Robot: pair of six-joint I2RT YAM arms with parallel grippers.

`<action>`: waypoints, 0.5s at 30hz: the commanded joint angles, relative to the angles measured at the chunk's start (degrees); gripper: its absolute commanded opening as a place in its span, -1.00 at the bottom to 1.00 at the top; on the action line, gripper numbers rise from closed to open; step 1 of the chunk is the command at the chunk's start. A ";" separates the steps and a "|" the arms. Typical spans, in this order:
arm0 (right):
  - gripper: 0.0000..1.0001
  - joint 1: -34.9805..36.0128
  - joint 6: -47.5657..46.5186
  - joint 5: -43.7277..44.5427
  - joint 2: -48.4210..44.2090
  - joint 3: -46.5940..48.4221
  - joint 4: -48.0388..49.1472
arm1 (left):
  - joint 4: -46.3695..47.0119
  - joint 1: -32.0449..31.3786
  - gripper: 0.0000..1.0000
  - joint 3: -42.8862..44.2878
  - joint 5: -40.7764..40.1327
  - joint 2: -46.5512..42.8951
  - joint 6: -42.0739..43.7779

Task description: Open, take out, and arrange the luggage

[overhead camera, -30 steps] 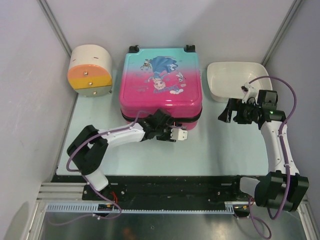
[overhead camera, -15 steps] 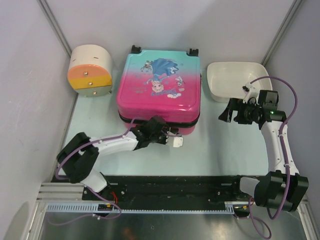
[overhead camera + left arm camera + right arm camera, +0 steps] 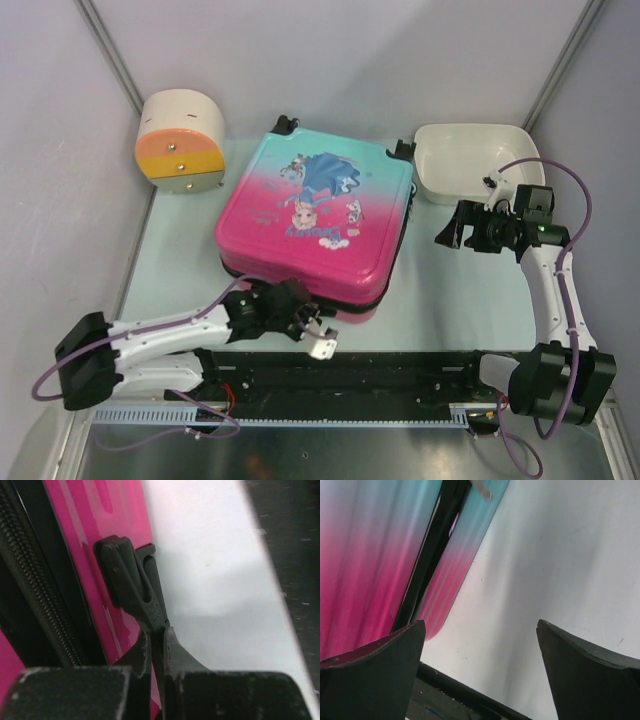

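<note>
Two bystanders: drawer box (image 3: 182, 140), basin (image 3: 470, 160); left fingers (image 3: 184, 656) pinch luggage (image 3: 310, 215) handle (image 3: 131, 580).

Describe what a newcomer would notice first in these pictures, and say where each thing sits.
The pink-to-teal hard-shell child's suitcase with a cartoon princess print lies closed and skewed at centre. At its near edge the left gripper is clamped on its black handle. A cream-and-orange rounded drawer box sits far left, a white rectangular basin far right.
</note>
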 commanded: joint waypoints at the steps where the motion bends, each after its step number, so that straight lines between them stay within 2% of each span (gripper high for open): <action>1: 0.96 -0.13 -0.63 -2.87 -1.79 0.00 1.50 | -18.06 -5.56 -0.73 -1.96 8.42 -5.80 4.65; 3: 0.96 -0.04 -1.59 -3.75 -2.14 -0.18 1.50 | -19.99 -5.56 -0.23 0.06 7.63 -6.52 1.85; 4: 0.96 0.05 -1.95 -4.10 -2.23 -0.53 1.41 | -21.48 -5.65 0.19 2.33 7.01 -7.04 -1.47; 6: 0.96 0.13 -3.53 -4.54 -2.93 -0.88 1.41 | -23.42 -5.65 0.40 4.80 6.40 -7.83 -4.74; 7: 0.96 0.22 -4.32 -5.06 -3.36 -1.32 1.15 | -25.61 -5.74 0.64 7.07 6.48 -8.45 -7.28; 8: 0.96 0.40 -5.20 -5.24 -3.72 -1.59 0.89 | -26.58 -5.65 0.97 8.14 6.57 -10.37 -8.35; 15: 0.89 1.01 -12.58 -10.16 -9.86 -7.47 1.76 | -32.74 -5.65 0.99 18.25 13.15 -20.47 -14.86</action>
